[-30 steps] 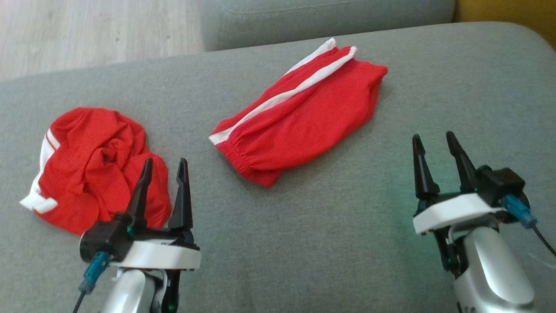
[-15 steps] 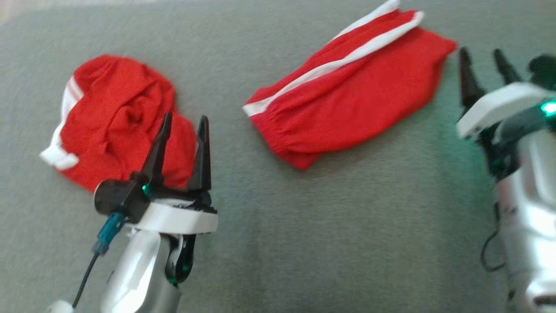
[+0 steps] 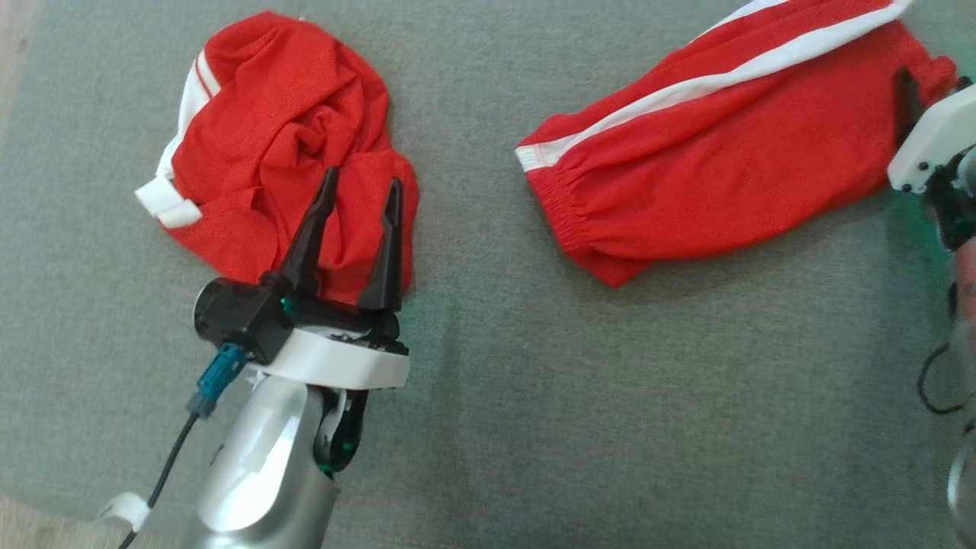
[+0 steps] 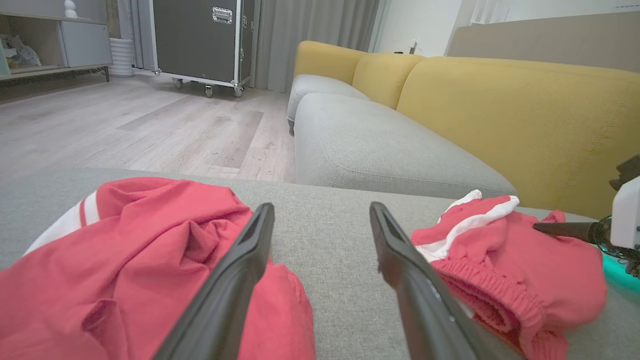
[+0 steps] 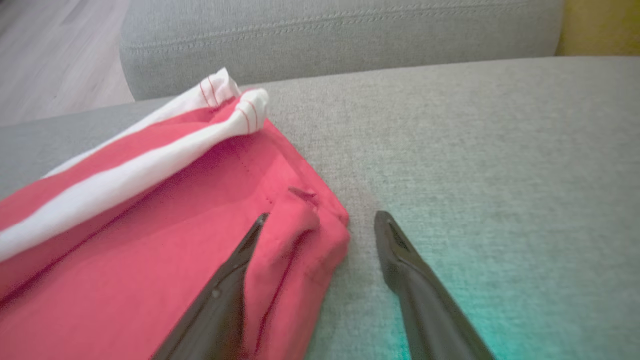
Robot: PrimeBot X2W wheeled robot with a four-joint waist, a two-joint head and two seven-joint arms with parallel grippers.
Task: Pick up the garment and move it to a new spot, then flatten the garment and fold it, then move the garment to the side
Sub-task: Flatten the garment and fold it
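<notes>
Noted since one second ago: shift of head camera, and advance of right gripper [image 5: 322,216] from well apart to end corner of folded garment [image 3: 717,175]. Found red with white side stripes, lying flat on grey sofa cushion [image 3: 534,419]. Found jaws wide apart astride that corner, nothing gripped, contact not determinable. Observed crumpled garment [image 3: 282,114] at cushion's left, with left gripper [image 3: 363,179] parted above its near edge, holding nothing.
</notes>
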